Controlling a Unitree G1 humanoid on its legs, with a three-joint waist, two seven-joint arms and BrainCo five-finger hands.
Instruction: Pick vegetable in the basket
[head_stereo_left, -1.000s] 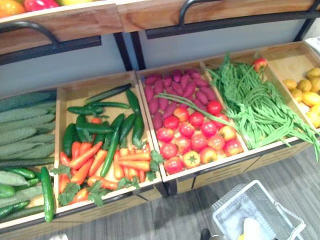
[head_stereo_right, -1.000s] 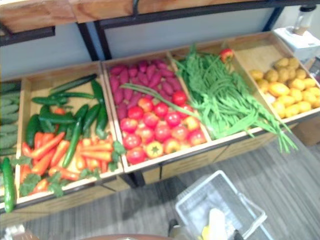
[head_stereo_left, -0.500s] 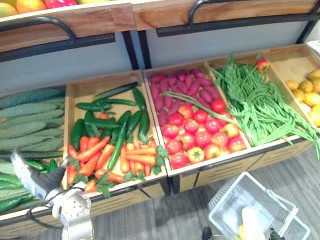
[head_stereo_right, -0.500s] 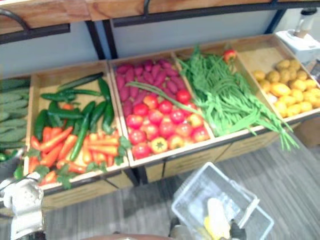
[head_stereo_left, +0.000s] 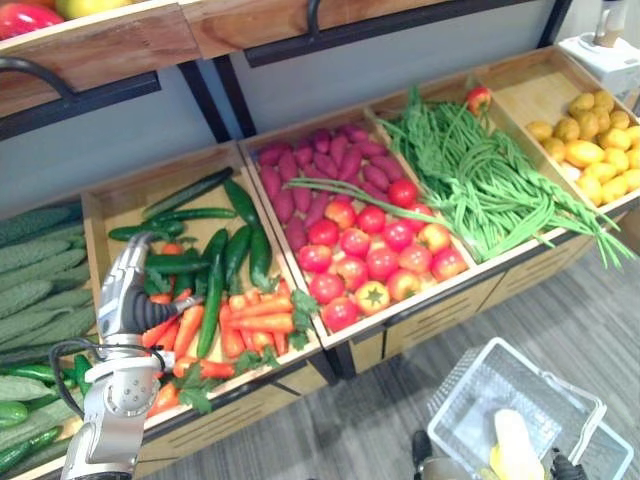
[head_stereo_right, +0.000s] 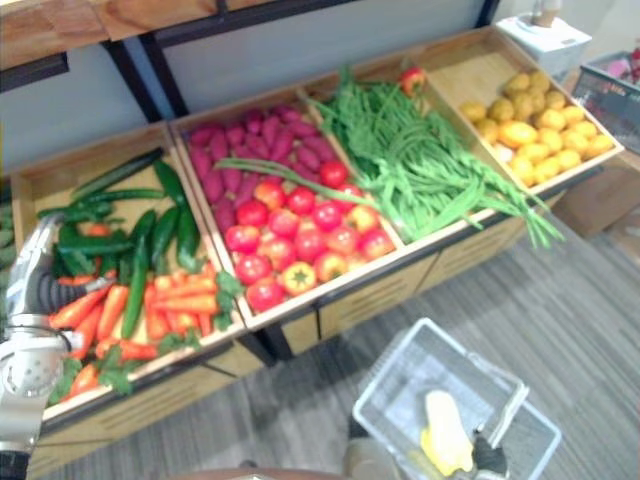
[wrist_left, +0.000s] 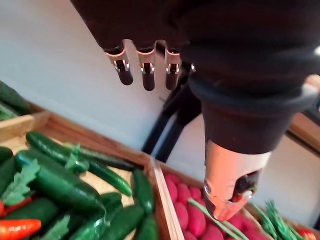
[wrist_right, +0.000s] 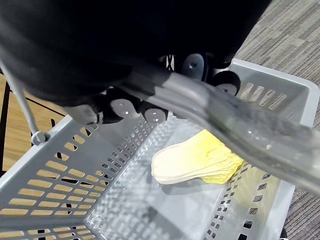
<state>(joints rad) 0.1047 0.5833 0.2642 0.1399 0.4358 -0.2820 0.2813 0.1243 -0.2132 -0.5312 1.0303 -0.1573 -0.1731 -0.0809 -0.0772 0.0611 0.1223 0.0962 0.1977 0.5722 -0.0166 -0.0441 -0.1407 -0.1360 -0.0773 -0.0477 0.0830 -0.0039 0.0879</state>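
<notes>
Left hand (head_stereo_left: 128, 290) open, fingers straight, over crate (head_stereo_left: 120, 205) of cucumbers (head_stereo_left: 213, 290) and carrots (head_stereo_left: 255, 310). Right hand (wrist_right: 122, 106) curled round handle (wrist_right: 240, 127) of basket (wrist_right: 55, 170), which holds one pale yellow vegetable (wrist_right: 197, 160). Cucumber probably stiff, smooth, slippery; grasp mid-length.

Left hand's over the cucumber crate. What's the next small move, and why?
Probably lower the left hand onto the cucumbers below it: its fingers are straight and hold nothing, while the right hand is curled round the basket handle.
</notes>
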